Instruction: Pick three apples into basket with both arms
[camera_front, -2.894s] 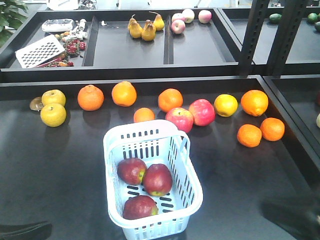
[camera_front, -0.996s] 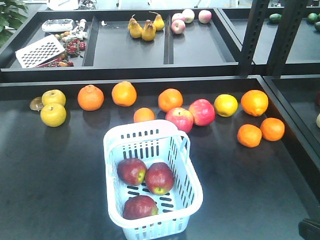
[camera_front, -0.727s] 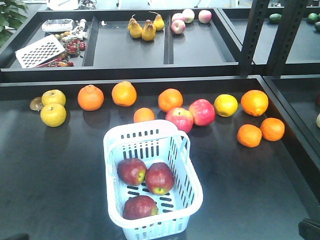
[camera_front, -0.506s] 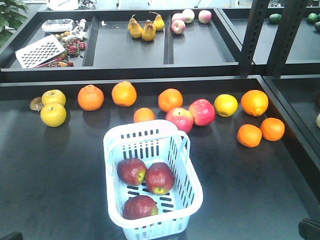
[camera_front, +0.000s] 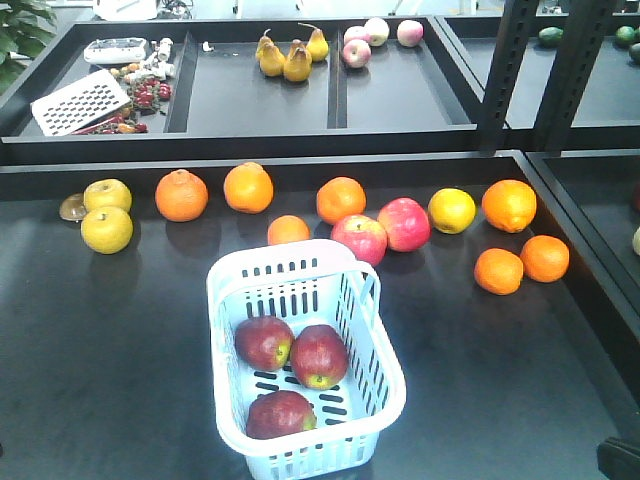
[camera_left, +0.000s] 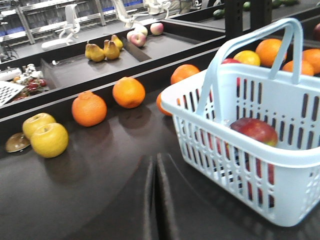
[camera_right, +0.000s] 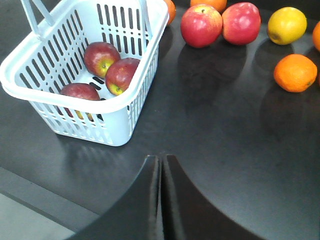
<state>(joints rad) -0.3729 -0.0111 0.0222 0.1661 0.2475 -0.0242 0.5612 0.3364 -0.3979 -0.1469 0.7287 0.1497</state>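
Observation:
Three dark red apples (camera_front: 264, 342) (camera_front: 318, 356) (camera_front: 280, 414) lie inside the pale blue-white basket (camera_front: 225, 290) at the front middle of the black table. In the right wrist view the same apples (camera_right: 101, 57) (camera_right: 121, 75) (camera_right: 79, 92) show through the basket's open top (camera_right: 75, 97). The right gripper (camera_right: 160, 159) is shut and holds nothing, low over the table, near the basket's corner. The left gripper (camera_left: 155, 159) is also shut and holds nothing, left of the basket (camera_left: 225, 145), where one apple (camera_left: 257, 131) peeks over the rim. The front view shows only the dark tip of the right gripper.
Behind the basket lie two brighter pinkish-red apples (camera_front: 359, 238) (camera_front: 404, 223), several oranges (camera_front: 181, 195) (camera_front: 509, 205) and yellow fruits (camera_front: 106, 229) (camera_front: 451, 210). A raised shelf (camera_front: 260, 100) at the back holds pears (camera_front: 284, 55), small pale apples (camera_front: 356, 52) and a white grater (camera_front: 80, 100). Black uprights (camera_front: 505, 75) stand at the right.
The dark arm shapes at the bottom left and bottom right of the front view have drawn back; the left one is gone from sight. Basket and apples have stayed put.

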